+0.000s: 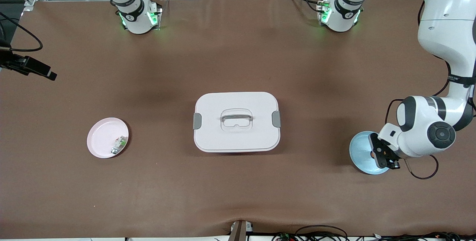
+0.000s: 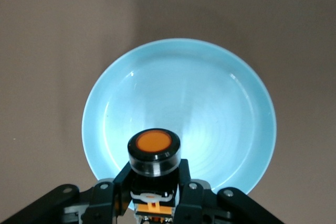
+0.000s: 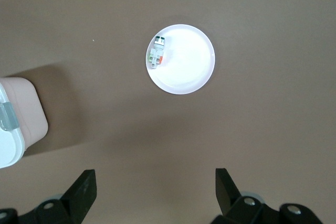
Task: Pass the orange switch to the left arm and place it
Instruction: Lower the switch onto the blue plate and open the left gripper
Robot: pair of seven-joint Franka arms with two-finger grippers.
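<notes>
Box (image 1: 236, 122) mid-table, between pink plate (image 1: 108, 137) and blue plate (image 1: 362, 155).

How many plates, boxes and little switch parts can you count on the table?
Plates: 2, the pink plate and the blue plate
Boxes: 1, the white box
Switch parts: 2, the orange switch in the left claw and the green-and-white part
Total: 5

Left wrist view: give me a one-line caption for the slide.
Left pincer shut on the orange switch, held above the pale blue plate on the brown table.
</notes>
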